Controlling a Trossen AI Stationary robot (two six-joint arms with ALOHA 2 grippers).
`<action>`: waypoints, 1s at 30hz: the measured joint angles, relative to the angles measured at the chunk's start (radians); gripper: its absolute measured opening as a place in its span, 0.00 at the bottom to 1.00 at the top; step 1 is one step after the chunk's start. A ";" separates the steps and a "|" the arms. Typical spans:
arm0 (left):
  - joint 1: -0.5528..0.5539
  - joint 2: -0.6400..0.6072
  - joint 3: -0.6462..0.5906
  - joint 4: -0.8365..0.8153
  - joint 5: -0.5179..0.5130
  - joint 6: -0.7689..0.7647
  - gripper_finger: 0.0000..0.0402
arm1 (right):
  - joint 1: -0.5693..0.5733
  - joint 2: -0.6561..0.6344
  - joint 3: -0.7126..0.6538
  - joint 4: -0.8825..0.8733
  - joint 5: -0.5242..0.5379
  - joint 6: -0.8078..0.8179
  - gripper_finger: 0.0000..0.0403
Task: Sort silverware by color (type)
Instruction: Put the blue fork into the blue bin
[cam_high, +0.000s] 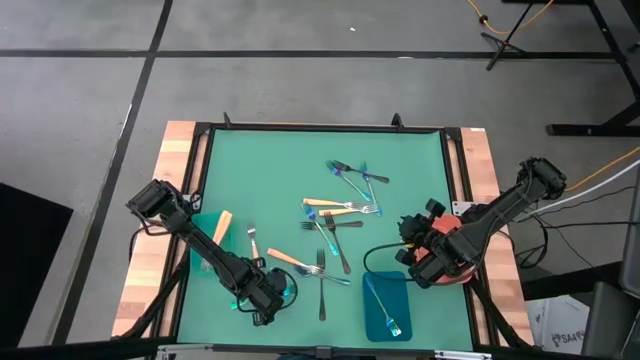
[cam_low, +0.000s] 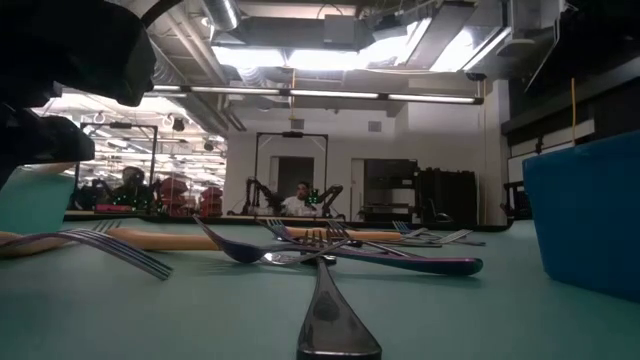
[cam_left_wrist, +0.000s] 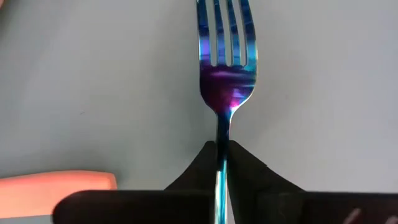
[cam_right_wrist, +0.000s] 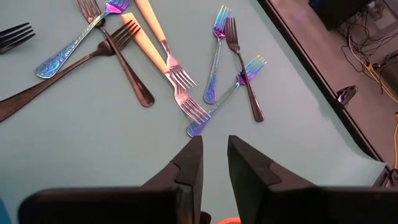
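My left gripper (cam_high: 268, 298) stands near the table's front left, shut on an iridescent blue fork (cam_left_wrist: 227, 68) whose tines point away from the fingers. Loose silverware lies on the green mat (cam_high: 270, 170): an orange-handled fork (cam_high: 285, 258), a dark fork (cam_high: 322, 290) and a mixed cluster (cam_high: 340, 205) of blue, dark and orange-handled forks. One blue fork (cam_high: 385, 305) lies in the blue tray (cam_high: 370, 318). My right gripper (cam_right_wrist: 214, 158) hovers at the right side, open by a narrow gap with nothing in it, short of the cluster (cam_right_wrist: 186, 81). My left gripper pinches the blue fork's handle just behind the neck (cam_left_wrist: 222, 138) between its two fingers, one on each side edge. The fingers come from above, pointing steeply down. The fork's head lies flat-side up over the mat; whether it still rests there I cannot tell.
A teal tray (cam_high: 207, 250) with an orange-handled piece (cam_high: 222, 226) sits at the left, beside my left arm. A salmon-red tray (cam_high: 462, 270) lies under my right arm. An orange handle (cam_left_wrist: 56, 183) lies close to my left fingers. Wooden rails border the mat.
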 joint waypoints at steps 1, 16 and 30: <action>0.000 0.000 0.000 0.000 0.000 0.000 0.02 | 0.000 0.000 0.000 0.000 0.000 0.000 0.17; 0.031 -0.071 -0.004 0.050 -0.067 0.135 0.03 | -0.002 0.000 0.000 0.035 0.000 -0.025 0.17; 0.139 -0.105 -0.003 0.107 -0.115 0.550 0.02 | -0.247 0.000 0.000 0.400 -0.280 -0.466 0.17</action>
